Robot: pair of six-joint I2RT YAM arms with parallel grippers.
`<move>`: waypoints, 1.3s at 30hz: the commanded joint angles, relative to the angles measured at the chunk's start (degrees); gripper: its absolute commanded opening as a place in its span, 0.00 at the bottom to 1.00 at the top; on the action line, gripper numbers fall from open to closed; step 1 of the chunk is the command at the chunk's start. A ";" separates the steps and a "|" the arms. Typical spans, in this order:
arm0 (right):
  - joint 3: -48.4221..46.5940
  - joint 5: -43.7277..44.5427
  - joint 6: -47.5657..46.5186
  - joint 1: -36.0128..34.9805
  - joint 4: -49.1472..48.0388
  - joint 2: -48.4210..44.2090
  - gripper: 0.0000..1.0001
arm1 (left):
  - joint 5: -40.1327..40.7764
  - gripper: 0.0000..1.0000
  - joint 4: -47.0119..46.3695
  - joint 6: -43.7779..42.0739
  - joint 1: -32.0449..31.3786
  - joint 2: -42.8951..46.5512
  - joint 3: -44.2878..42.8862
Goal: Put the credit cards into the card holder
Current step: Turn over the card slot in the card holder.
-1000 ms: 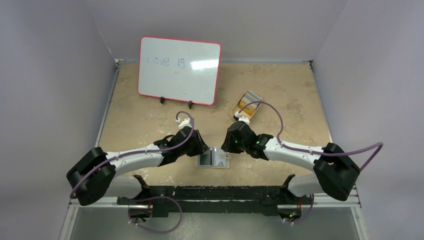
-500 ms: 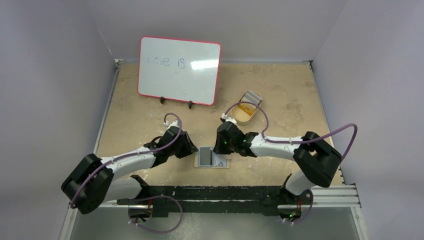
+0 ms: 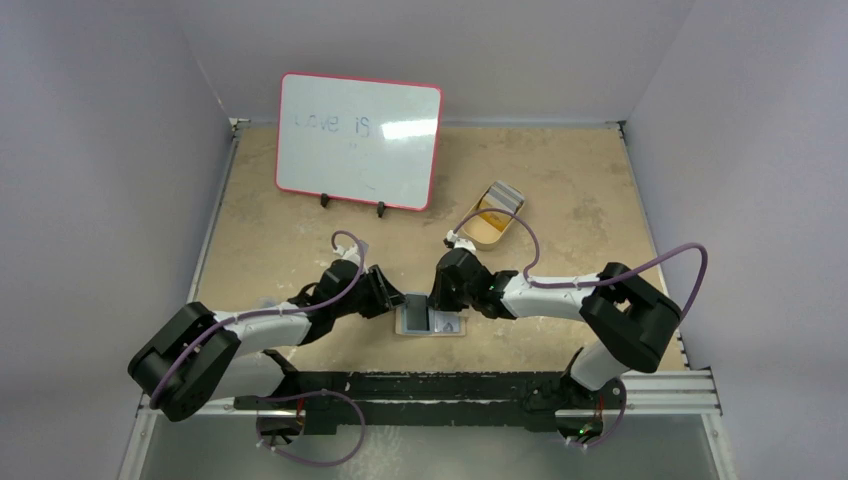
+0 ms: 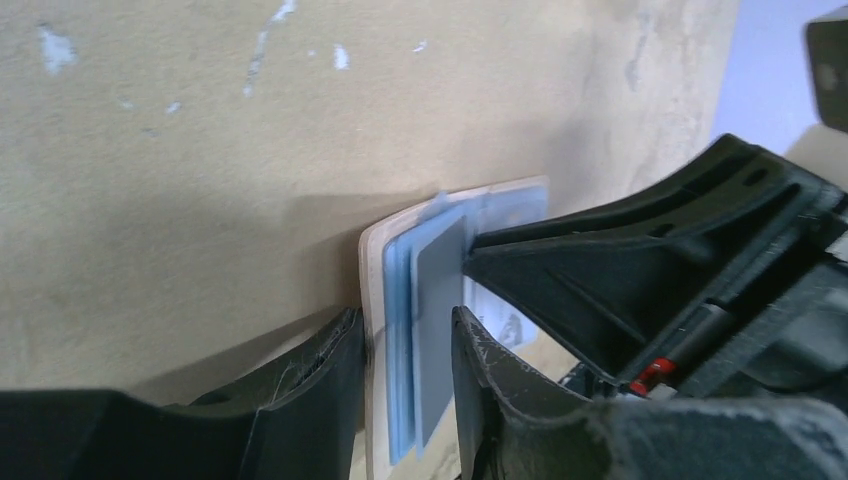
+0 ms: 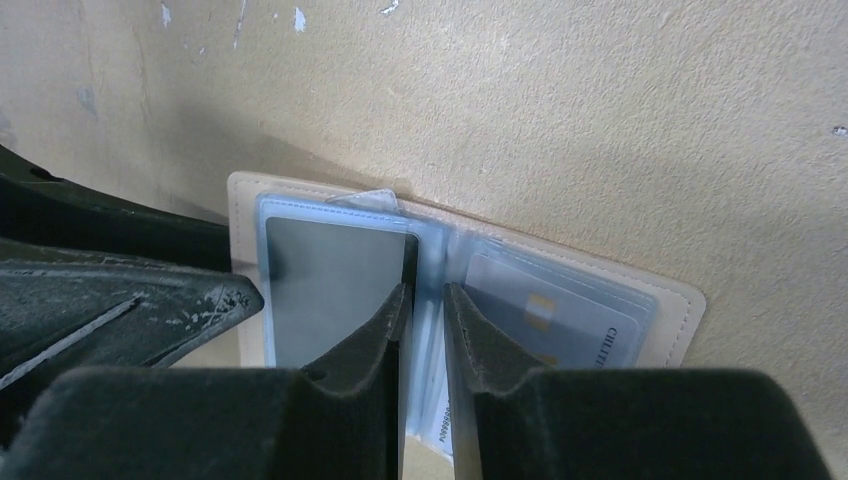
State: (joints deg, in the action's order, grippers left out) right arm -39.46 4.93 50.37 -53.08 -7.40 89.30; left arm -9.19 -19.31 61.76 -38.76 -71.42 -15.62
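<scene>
The tan card holder (image 3: 447,326) lies open near the table's front edge. My left gripper (image 3: 390,303) is at its left flap and my right gripper (image 3: 440,297) is over its middle. In the left wrist view my left gripper (image 4: 405,320) is closing on the raised tan flap (image 4: 372,260), with blue sleeves and a grey credit card (image 4: 440,270) between the fingers. In the right wrist view my right gripper (image 5: 425,292) is shut on the clear inner sleeves of the holder (image 5: 672,300). The grey card (image 5: 330,285) sits in the left pocket. A second card (image 5: 560,320) with a chip sits in the right pocket.
A red-rimmed whiteboard (image 3: 358,140) stands at the back left. A tan oval dish (image 3: 493,215) sits behind my right arm. The two grippers are very close to each other over the holder.
The left gripper drew back, then came right again onto the holder's left flap. The right gripper moved left and down onto the holder's middle. The left flap has been raised.
</scene>
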 commanded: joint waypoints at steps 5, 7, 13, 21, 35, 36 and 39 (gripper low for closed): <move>2.70 0.34 1.28 -0.15 -0.12 -0.80 0.20 | -5.88 0.30 -14.11 2.67 0.00 -1.03 0.67; 3.04 0.28 1.44 -0.12 -0.22 -0.94 0.20 | -6.59 0.23 -16.03 3.24 0.00 -2.02 0.78; 3.89 0.04 2.26 -0.10 0.07 -1.65 0.20 | -6.54 0.10 -16.81 3.41 0.01 -2.42 1.00; 3.69 -0.20 2.63 -0.10 0.09 -1.58 0.20 | -6.72 0.08 -18.06 3.38 0.00 -0.84 1.03; 3.32 0.17 2.50 -0.10 -0.22 -1.75 0.21 | -8.35 0.00 -24.10 4.94 0.00 -0.93 2.32; 3.27 0.17 2.54 -0.13 -0.14 -1.76 0.21 | -8.50 0.00 -24.34 4.91 -0.05 -0.93 2.34; 3.20 0.04 2.51 -0.12 -0.15 -1.63 0.22 | -8.75 0.00 -25.92 5.33 -0.02 -0.66 2.86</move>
State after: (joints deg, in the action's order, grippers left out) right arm -36.93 4.75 52.90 -52.97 -10.24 87.99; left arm -15.88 -36.23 65.49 -38.74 -73.91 -12.80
